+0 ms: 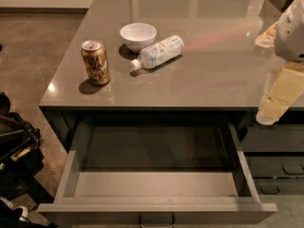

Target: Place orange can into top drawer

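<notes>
The orange can point(95, 62) stands upright on the grey countertop point(199, 75), near its front left corner. The top drawer point(156, 186) is pulled wide open below the counter, and nothing shows inside it. Its flat grey front carries a small metal handle point(156, 220) at the bottom edge of the view. My gripper point(269, 112), cream-coloured below a white arm, hangs at the right edge of the view by the counter's front edge. It is far to the right of the can and holds nothing that I can see.
A white bowl point(137, 35) and a white plastic bottle point(159, 52) lying on its side sit just behind and right of the can. Narrower dark drawers point(275, 165) stand right of the open drawer. Dark equipment point(14, 146) sits on the floor at left.
</notes>
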